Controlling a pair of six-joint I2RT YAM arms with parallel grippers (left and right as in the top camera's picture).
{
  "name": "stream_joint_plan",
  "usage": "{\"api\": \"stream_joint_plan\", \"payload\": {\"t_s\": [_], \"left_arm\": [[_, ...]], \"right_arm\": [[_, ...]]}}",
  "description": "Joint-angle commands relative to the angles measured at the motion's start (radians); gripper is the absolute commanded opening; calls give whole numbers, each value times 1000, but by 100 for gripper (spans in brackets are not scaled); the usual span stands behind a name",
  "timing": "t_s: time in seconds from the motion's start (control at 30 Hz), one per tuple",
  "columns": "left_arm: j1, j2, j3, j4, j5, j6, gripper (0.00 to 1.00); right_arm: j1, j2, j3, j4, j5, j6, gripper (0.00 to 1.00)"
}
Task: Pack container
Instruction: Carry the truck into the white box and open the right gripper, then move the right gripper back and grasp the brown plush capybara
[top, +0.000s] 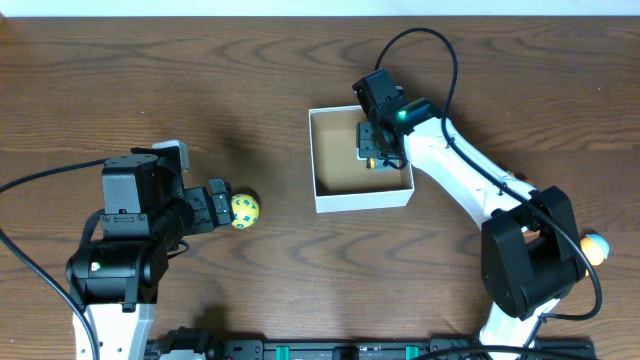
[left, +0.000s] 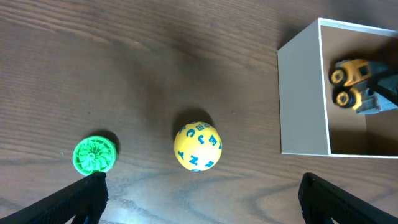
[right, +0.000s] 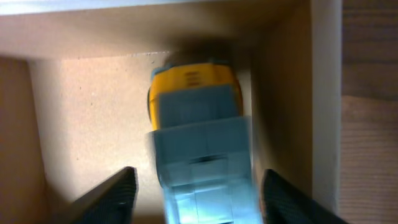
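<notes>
The container (top: 363, 199) is a white square box with a tan inside, right of the table's middle. A yellow and grey-blue toy truck (top: 373, 157) is inside it near the right wall, and looks blurred in the right wrist view (right: 196, 106). My right gripper (top: 377, 140) is down in the box and open, with a gap between each finger (right: 196, 199) and the truck. A yellow ball with blue letters (top: 245, 210) lies on the table just ahead of my open, empty left gripper (left: 202, 205). The box wall (left: 301, 99) and the truck (left: 351, 81) also show in the left wrist view.
A green ridged disc (left: 94, 154) lies by the left gripper's left finger; the overhead view does not show it. An orange and blue ball (top: 595, 247) sits at the far right, beside the right arm's base. The table is dark wood.
</notes>
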Motion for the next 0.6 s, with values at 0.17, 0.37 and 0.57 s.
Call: {"api": "stream_joint_plan", "payload": {"t_s": [0.17,0.37,0.57], "left_arm": [[5,-3,19,-3,10,-5,98],[5,-3,19,-3,10,-5,98],[5,-3,19,-3,10,-5,98]], "right_arm": [[6,3,14,22,23,3,78],[10,0,14,23,19,-9,86],[-1,-89,48,-10,-25,-106,99]]}}
